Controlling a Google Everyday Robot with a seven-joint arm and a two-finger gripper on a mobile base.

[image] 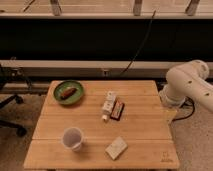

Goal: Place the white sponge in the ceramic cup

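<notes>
I see a wooden table (pixel 145 131) from above and in front. The arm (pixel 189 82), white and jointed, stands past the table's right edge, bent there and well apart from everything on the top. I cannot make out the gripper, so I cannot tell what state it is in.

The sponge (pixel 116 147) lies flat near the front edge, a little right of centre, turned at a slant to the table's planks. Nothing touches it. The cup (pixel 73 138) stands upright to the left of the sponge, near the front, with a clear gap between the two. Its mouth faces up and I see nothing inside it.

Further back, at the left rear, sits a green plate (pixel 56 93) with a brown oblong item (pixel 68 92) lying in it. Near the table's middle a white tube (pixel 108 104) lies with its small cap toward the front. A dark bar (pixel 118 110) lies just beside it on the right, roughly parallel; I cannot tell whether they touch.

A black cable (pixel 140 44) runs down the dark wall behind the table. Part of a chair (pixel 7 107) shows at the left border.
</notes>
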